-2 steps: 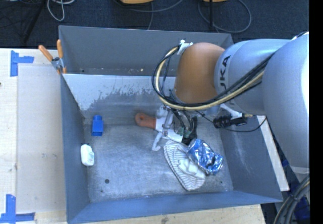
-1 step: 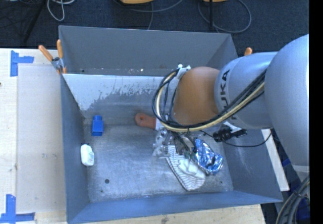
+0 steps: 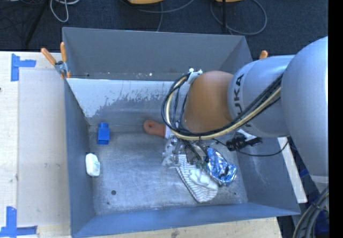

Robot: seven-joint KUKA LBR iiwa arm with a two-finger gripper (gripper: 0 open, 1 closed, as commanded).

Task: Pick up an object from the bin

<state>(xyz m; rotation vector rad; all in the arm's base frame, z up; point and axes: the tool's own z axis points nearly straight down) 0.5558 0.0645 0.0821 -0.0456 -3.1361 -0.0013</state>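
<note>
My gripper (image 3: 173,153) is low in the middle of the bin, right of centre, its metal body showing below the arm's wrist. Just to its right and below lies a white mesh cloth (image 3: 199,184) on the bin floor. A crumpled blue and white wrapper (image 3: 222,169) rests against the cloth's right side. A reddish-brown handle-like thing (image 3: 154,127) lies just up and left of the gripper, its right end hidden behind the arm. I cannot see anything held.
A small blue block (image 3: 103,133) sits on the floor at the left. A small white lump (image 3: 92,165) lies below it near the left wall. The arm and its cables cover the bin's right middle.
</note>
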